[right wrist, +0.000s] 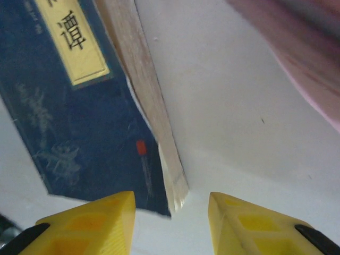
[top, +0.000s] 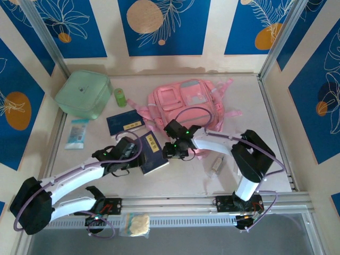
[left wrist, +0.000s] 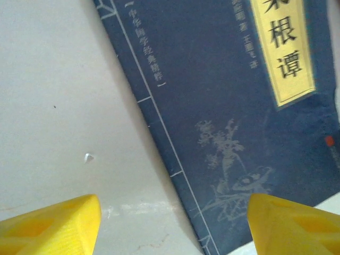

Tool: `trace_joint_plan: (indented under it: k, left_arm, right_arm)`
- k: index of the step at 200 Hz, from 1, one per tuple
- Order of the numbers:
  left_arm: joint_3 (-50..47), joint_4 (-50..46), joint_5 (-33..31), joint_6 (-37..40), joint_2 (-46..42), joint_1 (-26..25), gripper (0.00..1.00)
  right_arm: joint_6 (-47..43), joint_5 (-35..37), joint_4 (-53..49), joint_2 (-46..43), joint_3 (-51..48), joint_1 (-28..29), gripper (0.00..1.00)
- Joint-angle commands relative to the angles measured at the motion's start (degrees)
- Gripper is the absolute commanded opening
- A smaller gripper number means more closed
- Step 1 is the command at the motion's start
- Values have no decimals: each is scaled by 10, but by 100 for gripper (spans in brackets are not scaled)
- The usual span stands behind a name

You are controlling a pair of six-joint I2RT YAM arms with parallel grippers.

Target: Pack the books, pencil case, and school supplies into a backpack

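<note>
A navy book [top: 152, 153] with a pale yellow label lies on the table in front of the pink backpack [top: 186, 102]. My left gripper [top: 129, 152] is open at its left side; the spine edge of the book [left wrist: 223, 106] runs between my yellow fingers [left wrist: 53, 226]. My right gripper [top: 173, 151] is open at the book's right side, with the corner of the book [right wrist: 79, 106] and its page edge just ahead of the gap. A second navy book [top: 125, 123] lies further back. A clear-grey piece [top: 216, 163] lies in front of my right forearm. The pencil case is out of view.
A mint-green lidded box [top: 84, 94] stands at the back left, with a small green bottle [top: 120, 97] beside it and a teal packet [top: 77, 133] in front. The backpack's pink fabric [right wrist: 303, 48] lies close to my right gripper. A pale bag [top: 135, 224] rests on the front rail.
</note>
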Motion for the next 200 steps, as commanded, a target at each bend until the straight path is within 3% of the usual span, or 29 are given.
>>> trace_joint_plan:
  k: [1, 51, 95, 140, 200]
  left_arm:
    - [-18, 62, 19, -35, 22, 8, 72]
    - [-60, 138, 37, -45, 36, 18, 69]
    - [-88, 157, 61, -30, 32, 66, 61]
    - [-90, 176, 108, -3, 40, 88, 55]
    - [-88, 205, 126, -7, 71, 88, 50]
  right_arm:
    - [15, 19, 26, 24, 31, 5, 44]
    - [24, 1, 36, 79, 67, 29, 45]
    - [46, -7, 15, 76, 89, 71, 44]
    - [72, -30, 40, 79, 59, 30, 44]
    - [65, -45, 45, 137, 105, 33, 44]
